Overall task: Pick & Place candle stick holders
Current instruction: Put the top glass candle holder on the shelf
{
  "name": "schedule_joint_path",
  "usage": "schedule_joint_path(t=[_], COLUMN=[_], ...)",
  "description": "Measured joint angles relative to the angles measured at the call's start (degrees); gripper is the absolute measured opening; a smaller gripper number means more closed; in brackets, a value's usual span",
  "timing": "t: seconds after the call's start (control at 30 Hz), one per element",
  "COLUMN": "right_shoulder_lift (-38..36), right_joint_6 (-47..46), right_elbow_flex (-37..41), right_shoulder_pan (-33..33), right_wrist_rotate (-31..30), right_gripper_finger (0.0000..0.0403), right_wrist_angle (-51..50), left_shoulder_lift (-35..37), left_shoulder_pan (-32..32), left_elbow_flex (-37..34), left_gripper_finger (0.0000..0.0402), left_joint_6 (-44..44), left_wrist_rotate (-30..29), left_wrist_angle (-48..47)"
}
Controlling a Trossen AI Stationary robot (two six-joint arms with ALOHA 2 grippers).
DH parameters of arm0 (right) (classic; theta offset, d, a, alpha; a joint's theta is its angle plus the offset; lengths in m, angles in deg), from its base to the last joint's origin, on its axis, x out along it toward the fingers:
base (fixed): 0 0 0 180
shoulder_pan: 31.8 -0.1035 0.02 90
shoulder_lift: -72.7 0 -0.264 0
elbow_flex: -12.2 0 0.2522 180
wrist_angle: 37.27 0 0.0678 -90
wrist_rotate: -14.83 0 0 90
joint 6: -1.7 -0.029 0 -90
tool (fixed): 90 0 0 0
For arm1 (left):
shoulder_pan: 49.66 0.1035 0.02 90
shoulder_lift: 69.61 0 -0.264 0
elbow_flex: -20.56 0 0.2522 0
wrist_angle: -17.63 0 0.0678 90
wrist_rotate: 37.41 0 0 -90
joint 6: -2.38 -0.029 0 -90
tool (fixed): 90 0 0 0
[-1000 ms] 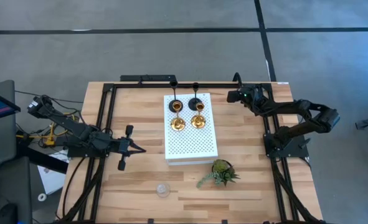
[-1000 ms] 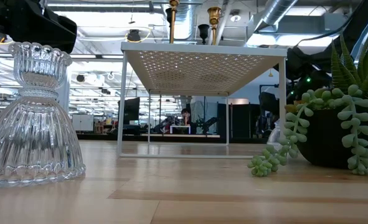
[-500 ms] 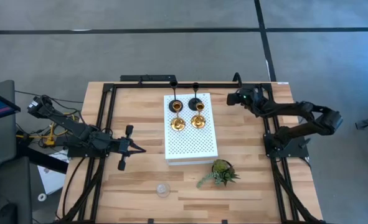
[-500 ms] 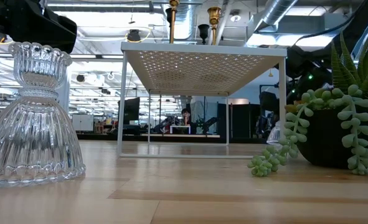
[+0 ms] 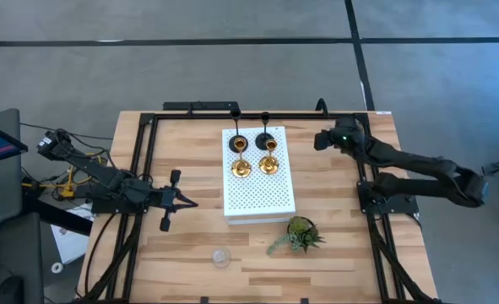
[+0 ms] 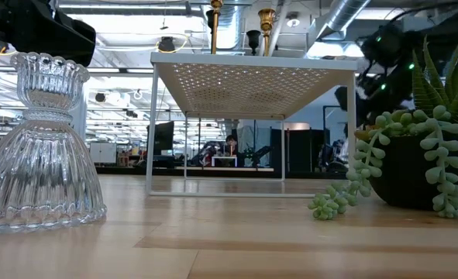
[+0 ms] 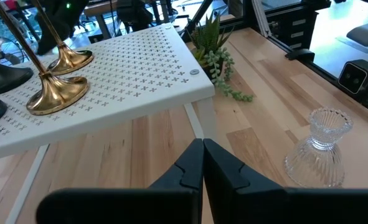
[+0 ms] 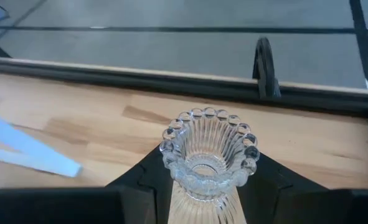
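Right wrist view only: right gripper [image 8: 207,180] is clamping a clear glass holder [image 8: 208,155] between its fingers, beaded rim facing the camera, bench [image 8: 78,124] and dark frame rail beyond. High view is showing that gripper [image 5: 323,139] near the bench's far right corner, just right of the white board [image 5: 262,192], but the glass there is too small to make out.

Left gripper [image 5: 186,203] is hovering left of the board, fingers [image 7: 190,168] pressed together, holding nothing. Left wrist view is catching the second glass holder [image 7: 317,149] standing upright on bare wood near the front edge; high view is showing it only as a faint ring [image 5: 221,257].

Two gold holders [image 5: 255,165] and two black holders [image 5: 252,140] are standing on the board's far end. Board's near half is lying open. Plant [image 5: 298,235] is sitting just off the board's near right corner. Wide bare wood is lying between the left gripper and the front glass.
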Motion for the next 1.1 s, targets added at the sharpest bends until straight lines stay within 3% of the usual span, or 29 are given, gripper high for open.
schedule_joint_path(t=[0.37, 0.5, 0.7, 1.1], right_shoulder_lift=[-10.9, -10.5, -9.1, -2.5], right_joint_6=[2.8, 3.0, 2.0, -5.9], right_elbow_flex=[-13.0, -19.1, -24.5, -25.8], right_shoulder_pan=[-9.3, -14.4, -23.1, -39.3], right_wrist_rotate=[-1.2, -4.5, -6.4, -9.9], right_gripper_finger=[0.0125, 0.0125, 0.0125, 0.0125], right_wrist_angle=[-18.1, -25.2, -27.9, -26.1], left_shoulder_lift=[0.0, 0.0, 0.0, 0.0], left_shoulder_pan=[0.0, 0.0, 0.0, 0.0], left_elbow_flex=[0.0, 0.0, 0.0, 0.0], left_gripper_finger=[0.001, 0.001, 0.001, 0.001], left_joint_6=[0.0, 0.0, 0.0, 0.0], left_wrist_rotate=[0.0, 0.0, 0.0, 0.0], left_wrist_angle=[0.0, 0.0, 0.0, 0.2])
